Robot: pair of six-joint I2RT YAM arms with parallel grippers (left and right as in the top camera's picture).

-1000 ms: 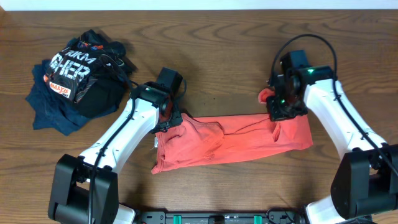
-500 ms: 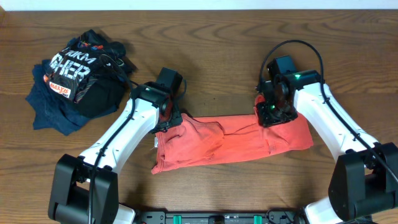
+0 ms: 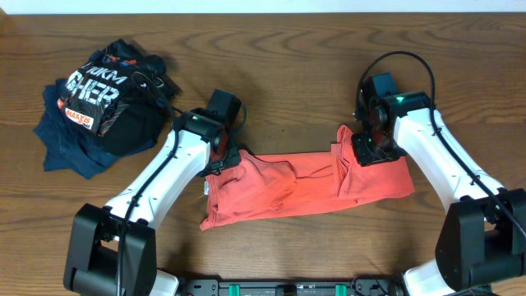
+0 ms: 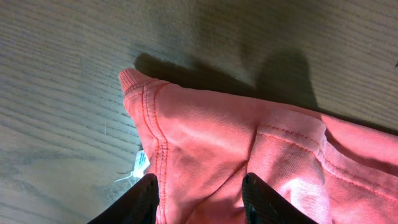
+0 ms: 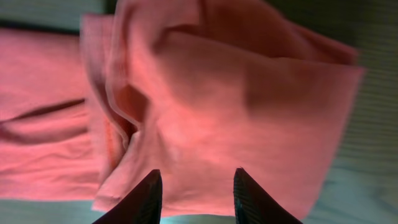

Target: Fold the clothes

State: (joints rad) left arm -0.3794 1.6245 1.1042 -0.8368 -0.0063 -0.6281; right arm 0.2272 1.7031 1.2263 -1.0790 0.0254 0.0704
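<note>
The coral-red T-shirt (image 3: pixel 288 189) lies as a long folded strip across the table's middle, plain side up. My left gripper (image 3: pixel 220 158) hovers above its upper left corner. In the left wrist view its fingers (image 4: pixel 200 202) are apart, with bunched red cloth (image 4: pixel 236 143) and a white tag under them. My right gripper (image 3: pixel 366 152) is over the strip's right part, beside a small flap folded onto the shirt. In the right wrist view its fingers (image 5: pixel 198 199) are apart and empty above the cloth (image 5: pixel 249 93).
A black garment with white lettering (image 3: pixel 99 94) lies piled on a navy garment (image 3: pixel 66 144) at the back left. The wooden table (image 3: pixel 288 66) runs around the shirt. Both arm bases stand at the front edge.
My right gripper carried a red flap leftward from the strip's top right, then drew back right; the flap now lies folded on the shirt. The left arm has not moved.
</note>
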